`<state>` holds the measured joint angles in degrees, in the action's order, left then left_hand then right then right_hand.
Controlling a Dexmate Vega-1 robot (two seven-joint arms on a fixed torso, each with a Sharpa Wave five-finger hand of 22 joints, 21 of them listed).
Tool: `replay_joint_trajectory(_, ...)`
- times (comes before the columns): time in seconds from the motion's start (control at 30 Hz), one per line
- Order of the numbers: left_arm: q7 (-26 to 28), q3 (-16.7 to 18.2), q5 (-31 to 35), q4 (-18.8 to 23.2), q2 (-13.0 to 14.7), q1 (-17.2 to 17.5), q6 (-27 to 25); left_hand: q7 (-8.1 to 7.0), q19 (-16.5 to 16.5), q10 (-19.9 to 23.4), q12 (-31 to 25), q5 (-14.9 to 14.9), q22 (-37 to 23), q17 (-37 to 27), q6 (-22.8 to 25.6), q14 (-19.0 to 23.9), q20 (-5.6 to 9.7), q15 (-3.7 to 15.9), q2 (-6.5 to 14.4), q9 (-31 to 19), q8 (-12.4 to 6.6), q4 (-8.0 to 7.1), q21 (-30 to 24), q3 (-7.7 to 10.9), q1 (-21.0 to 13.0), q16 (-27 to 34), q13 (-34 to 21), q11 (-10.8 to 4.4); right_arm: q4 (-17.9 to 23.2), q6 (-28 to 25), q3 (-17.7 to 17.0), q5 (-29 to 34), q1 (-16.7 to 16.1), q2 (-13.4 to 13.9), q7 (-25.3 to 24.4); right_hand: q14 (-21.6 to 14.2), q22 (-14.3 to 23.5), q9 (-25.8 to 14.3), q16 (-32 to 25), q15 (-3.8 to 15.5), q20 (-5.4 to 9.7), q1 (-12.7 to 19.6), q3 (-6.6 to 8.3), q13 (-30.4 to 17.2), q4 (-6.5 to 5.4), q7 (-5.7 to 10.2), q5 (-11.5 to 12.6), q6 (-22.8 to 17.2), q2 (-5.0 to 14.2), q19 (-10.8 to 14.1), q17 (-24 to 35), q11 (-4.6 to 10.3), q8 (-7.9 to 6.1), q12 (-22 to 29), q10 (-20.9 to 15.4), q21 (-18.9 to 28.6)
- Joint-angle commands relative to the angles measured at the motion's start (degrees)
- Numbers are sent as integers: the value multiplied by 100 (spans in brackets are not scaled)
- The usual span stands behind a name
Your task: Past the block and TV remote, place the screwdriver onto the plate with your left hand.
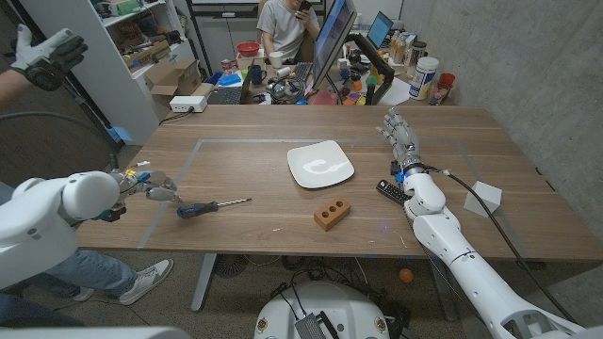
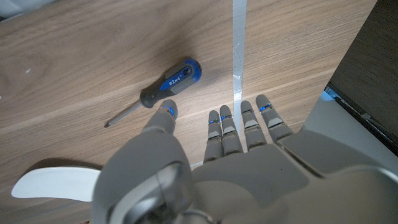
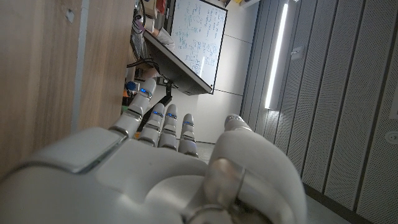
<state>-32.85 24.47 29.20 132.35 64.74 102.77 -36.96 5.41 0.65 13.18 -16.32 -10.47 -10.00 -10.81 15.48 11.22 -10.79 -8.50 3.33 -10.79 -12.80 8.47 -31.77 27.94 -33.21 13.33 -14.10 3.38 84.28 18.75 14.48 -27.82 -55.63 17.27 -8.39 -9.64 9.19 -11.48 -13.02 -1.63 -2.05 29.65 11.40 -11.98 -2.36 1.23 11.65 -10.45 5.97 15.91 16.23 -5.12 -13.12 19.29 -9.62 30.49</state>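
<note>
The screwdriver (image 1: 209, 206) with its blue and black handle (image 2: 171, 83) lies on the table at the near left, its shaft pointing right. My left hand (image 1: 151, 186) hovers just left of the handle with fingers (image 2: 224, 127) spread, holding nothing. The white plate (image 1: 320, 164) sits mid-table, and its edge (image 2: 53, 185) also appears in the left wrist view. A brown block (image 1: 332, 214) lies near the front, with the black TV remote (image 1: 390, 191) to its right. My right hand (image 1: 399, 134) stands at the right, fingers (image 3: 163, 121) straight and apart, empty.
Tape lines (image 2: 237, 50) mark a rectangle on the table. A white cube lies at the right edge. Monitors, bottles and clutter crowd the far edge, where a person (image 1: 287, 24) sits. Another person's gloved hand (image 1: 47, 56) shows at upper left.
</note>
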Motion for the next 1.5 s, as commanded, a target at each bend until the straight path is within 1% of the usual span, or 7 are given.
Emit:
replay_joint_trajectory(0.03,342,-445,139,1,216,-103,-193,4,35,73,-41,-6,-26,-21,46,92,2,1,-6,-28,1,-4,22,-21,-23,48,-1,-5,-59,50,-18,-24,14,-14,23,-40,33,-1,-41,17,0,-58,3,6,15,11,-14,-35,-9,67,10,31,22,-6,-50,-17)
replay_joint_trajectory(0.27,532,-748,223,-5,435,-204,-472,-1,62,100,-45,-6,-27,-21,98,124,-28,0,-6,-29,-8,3,33,-35,-33,51,-2,20,-166,108,-24,-46,54,-60,37,-46,33,-1,-40,15,-9,-70,-1,10,17,17,-13,-36,-14,74,-1,16,27,-18,-62,-36)
replay_joint_trajectory(0.67,784,-1440,87,-3,1036,-551,-969,8,83,124,-44,-7,-28,-20,115,161,-60,-25,-7,-29,5,15,60,-54,-53,50,-4,17,-400,180,-16,-96,183,-136,127,-53,34,-1,-36,14,-18,-92,-7,16,21,26,-11,-40,-21,83,-21,17,35,-49,-67,-75)
replay_joint_trajectory(0.77,953,-1835,56,47,1234,-789,-1211,21,91,140,-47,-6,-28,-20,130,183,-76,-36,-9,-29,4,16,67,-62,-55,54,-4,42,-489,219,-13,-118,237,-163,179,-55,35,-1,-36,16,-22,-96,-9,17,21,26,-10,-35,-22,86,-24,15,39,-52,-71,-80)
replay_joint_trajectory(1.17,1324,-2706,-669,249,1779,-1509,-1517,4,127,152,-39,-5,-29,-27,186,203,-92,-41,-3,-31,3,3,93,-95,-46,47,-5,55,-654,332,-51,-216,310,-211,324,-63,36,-1,-34,12,-41,-132,-26,22,22,26,-10,-29,-43,104,-44,33,51,-77,-99,-120)
replay_joint_trajectory(1.3,1417,-3223,-716,388,1971,-1894,-1716,12,110,103,-14,-2,-30,-29,164,171,-97,-61,-9,-31,24,-8,119,-119,-27,27,-6,82,-685,378,-65,-245,316,-231,361,-59,36,-1,-30,20,-48,-145,-32,23,22,35,-10,-29,-50,106,-50,38,54,-91,-94,-135)
replay_joint_trajectory(1.5,1010,-4340,-21,562,2006,-2753,-2191,57,-20,-236,141,16,-32,-34,99,-62,-138,-183,-62,-31,88,-25,258,-216,34,-96,-4,259,-720,408,-83,-271,311,-252,377,-63,37,-1,-29,12,-56,-163,-40,25,22,39,-8,-24,-59,107,-61,39,61,-106,-100,-159)
